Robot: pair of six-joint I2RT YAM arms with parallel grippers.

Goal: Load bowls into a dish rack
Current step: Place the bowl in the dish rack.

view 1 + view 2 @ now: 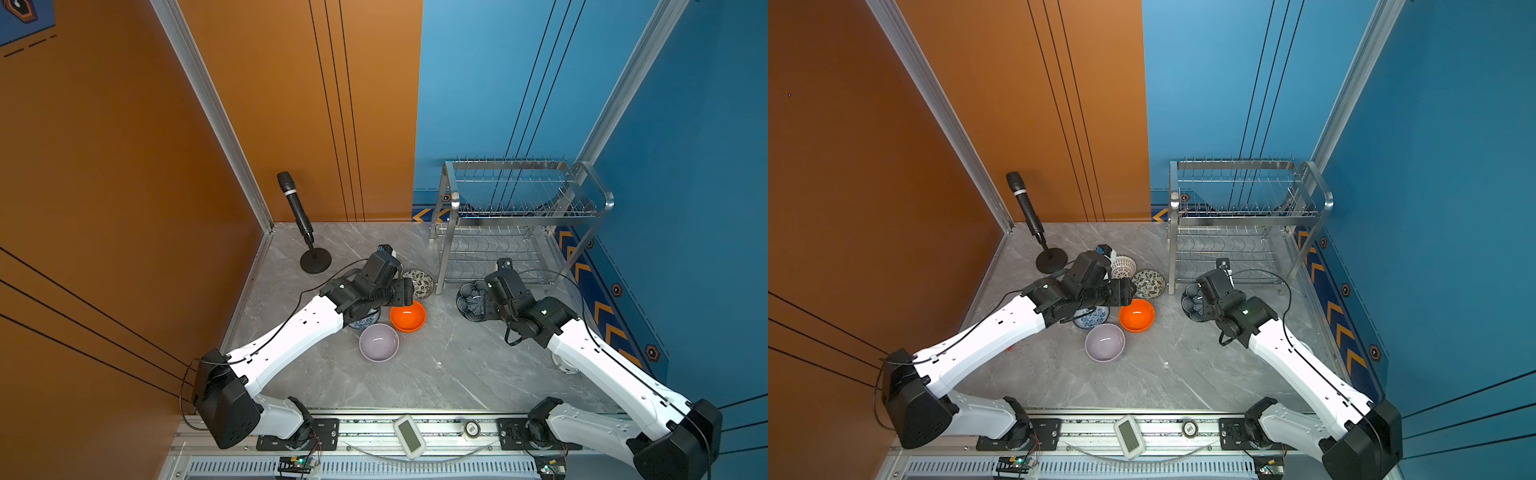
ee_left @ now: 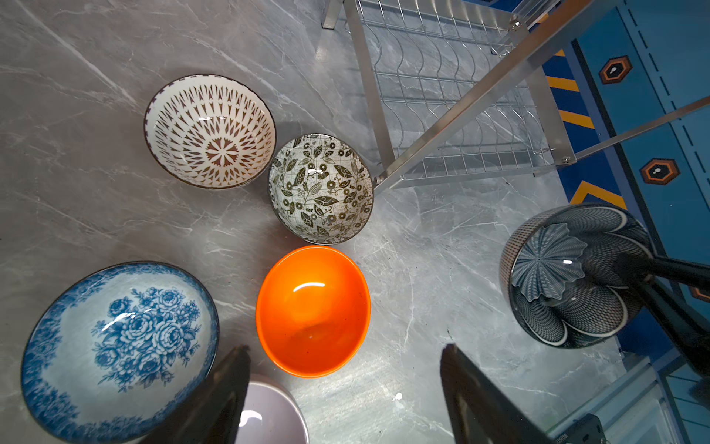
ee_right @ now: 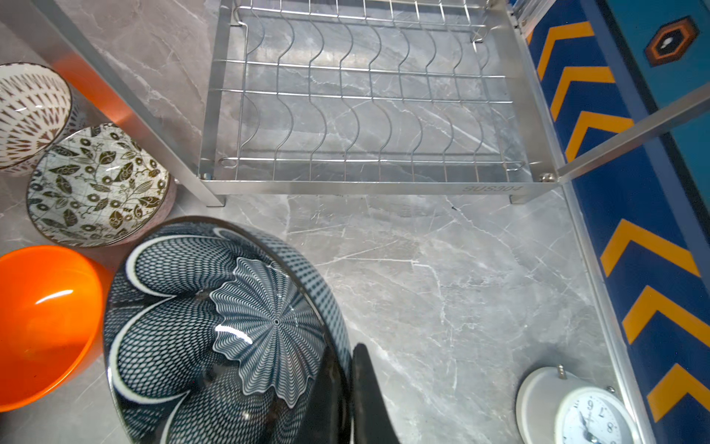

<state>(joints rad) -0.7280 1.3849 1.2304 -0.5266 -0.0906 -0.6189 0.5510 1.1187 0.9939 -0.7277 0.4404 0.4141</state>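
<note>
1. A grey marble table [image 1: 436,374] fills a corner booth. An orange wall [image 1: 104,166] runs along the left and far left, and a blue wall [image 1: 685,166] along the right and far right.
2. The rack [image 1: 523,215] stands upright at the far right of the table, close to the blue wall. A microphone [image 1: 297,208] on a round stand leans at the far left.
3. Five bowls sit upright on the table in a cluster left of the rack.
4. The lattice bowl [image 2: 210,130] is the farthest. The leaf bowl [image 1: 419,284] is just right of it, close to the rack's near left leg.
5. The orange bowl [image 1: 407,316] sits just on the near side of the leaf bowl. The floral bowl [image 1: 1091,318] lies left of the orange bowl, half under my left arm. The lilac bowl [image 1: 378,342] is the nearest of the cluster.
6. My left gripper [image 2: 344,348] hangs above the cluster, over the orange bowl. Its fingers are spread wide and hold nothing.
7. My right gripper [image 3: 345,369] is pressed together on the right rim of the dark bowl [image 1: 468,301], with one finger inside and one outside.
8. The dark bowl is tilted. It is right of the orange bowl and apart from it, just on the near side of the rack's near left leg. I cannot tell whether its base touches the table.
9. A white clock [image 3: 591,415] lies on the table at the near right, beside the blue wall and partly under my right arm.
</note>
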